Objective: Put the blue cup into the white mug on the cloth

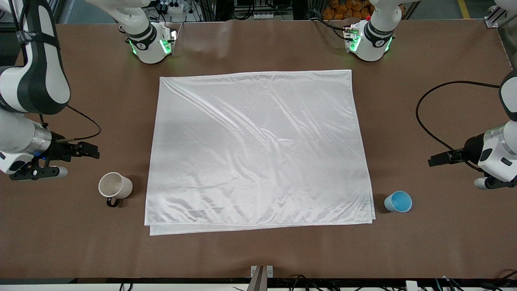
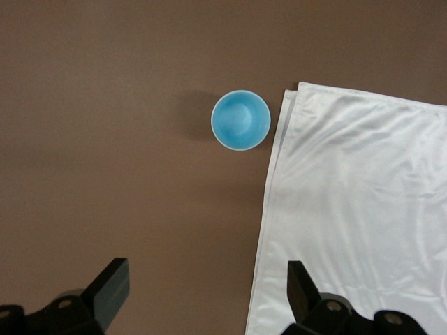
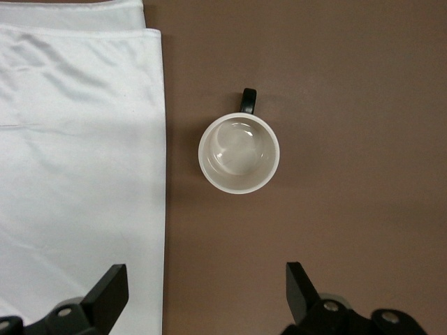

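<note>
The white satin cloth (image 1: 258, 151) lies spread flat over the middle of the brown tabletop (image 1: 258, 254), with nothing on it. The blue cup (image 1: 398, 201) stands upright on the bare tabletop just beside the cloth's corner toward the left arm's end. The white mug (image 1: 115, 186) stands upright near the cloth's edge toward the right arm's end, its dark loop handle turned toward the front camera. Cup and mug are well apart, with the whole cloth between them.

The left tool (image 2: 206, 293) hangs over bare tabletop near the blue cup (image 2: 241, 119), fingers spread wide and empty. The right tool (image 3: 206, 293) hangs near the white mug (image 3: 239, 153), likewise released and holding nothing. Neither task thing is on the cloth yet, so the task looks to be at its very start.

The cup is probably light, thin-walled plastic: smooth, tapered and handleless, so it could slip downward out of a loose grip or tip if nudged at the rim. A firm pinch across the rim or upper wall, one finger inside and one outside, seems safest. The mug looks like stiff ceramic, heavier and steadier, best taken by pinching its wall away from the handle. The shiny cloth (image 3: 77, 174) looks slippery and may wrinkle under a dragged mug, so the mug should be set straight down.
</note>
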Available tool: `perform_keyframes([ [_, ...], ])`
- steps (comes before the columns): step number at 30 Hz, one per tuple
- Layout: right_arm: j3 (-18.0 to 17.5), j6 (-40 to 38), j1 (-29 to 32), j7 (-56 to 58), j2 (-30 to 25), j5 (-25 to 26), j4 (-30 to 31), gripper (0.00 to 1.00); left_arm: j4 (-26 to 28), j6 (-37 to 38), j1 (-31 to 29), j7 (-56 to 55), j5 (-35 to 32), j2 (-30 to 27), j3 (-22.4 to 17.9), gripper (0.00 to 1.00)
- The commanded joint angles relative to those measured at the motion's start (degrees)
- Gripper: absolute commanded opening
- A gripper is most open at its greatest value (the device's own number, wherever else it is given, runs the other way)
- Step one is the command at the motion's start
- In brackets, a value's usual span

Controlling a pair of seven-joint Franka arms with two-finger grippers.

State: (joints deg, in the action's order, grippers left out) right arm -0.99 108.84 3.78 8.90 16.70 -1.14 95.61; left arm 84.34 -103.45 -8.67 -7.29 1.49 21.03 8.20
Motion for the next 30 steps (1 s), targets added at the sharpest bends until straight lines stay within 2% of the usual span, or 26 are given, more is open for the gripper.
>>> perform_keyframes([
  [1,-0.1,0.9,0.2,1.6,3.4,-0.7,-2.7,1.0,-0.9,-4.6,0.5,1.0,-5.1,3.3,0.1,1.0],
  [6,-0.1,6.4,0.3,1.1,6.5,-0.7,-3.0,1.0,-0.9,-9.7,0.5,0.8,-9.4,7.5,0.2,1.0],
  [21,-0.1,20.6,0.2,1.1,15.2,-0.8,-3.1,1.0,-1.0,-21.1,1.3,-0.9,-9.3,15.5,0.2,1.0],
  [30,-0.2,27.3,0.2,1.0,18.5,-0.9,-3.1,1.0,-0.9,-23.6,1.4,-0.9,-9.5,18.4,0.2,1.0],
])
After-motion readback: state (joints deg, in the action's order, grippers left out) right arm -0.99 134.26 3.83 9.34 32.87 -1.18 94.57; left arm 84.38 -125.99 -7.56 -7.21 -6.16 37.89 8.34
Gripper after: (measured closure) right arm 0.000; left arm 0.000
